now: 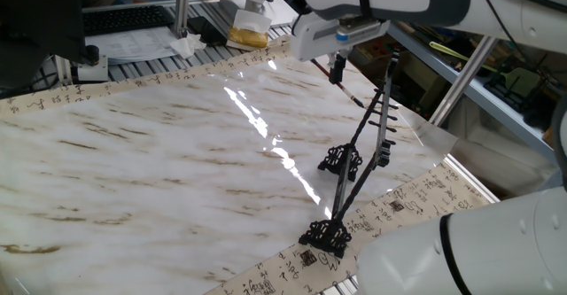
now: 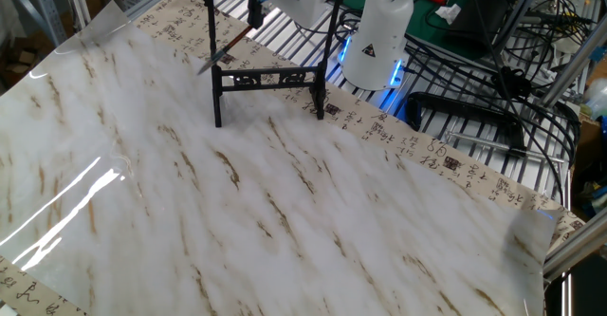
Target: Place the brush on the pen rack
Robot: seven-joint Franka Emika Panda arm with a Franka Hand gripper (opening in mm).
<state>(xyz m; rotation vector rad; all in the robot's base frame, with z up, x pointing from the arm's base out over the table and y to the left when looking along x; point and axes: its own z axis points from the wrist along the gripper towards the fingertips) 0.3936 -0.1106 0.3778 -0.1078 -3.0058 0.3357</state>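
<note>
The brush (image 2: pixel 221 48), judged light, thin and slippery, was held mid-shaft, tilted, in jaws pinched on it beside the pen rack (image 2: pixel 268 77) near the counter's (image 2: pixel 285 212) edge.

Arm extended, pincer (image 1: pixel 337 67) pointing down, clamped

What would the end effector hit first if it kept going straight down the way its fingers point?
Probably the marble-patterned tabletop. The end effector points down beside the pen rack, holding the brush tilted. Depth is unclear, so the brush might graze the rack first.
</note>
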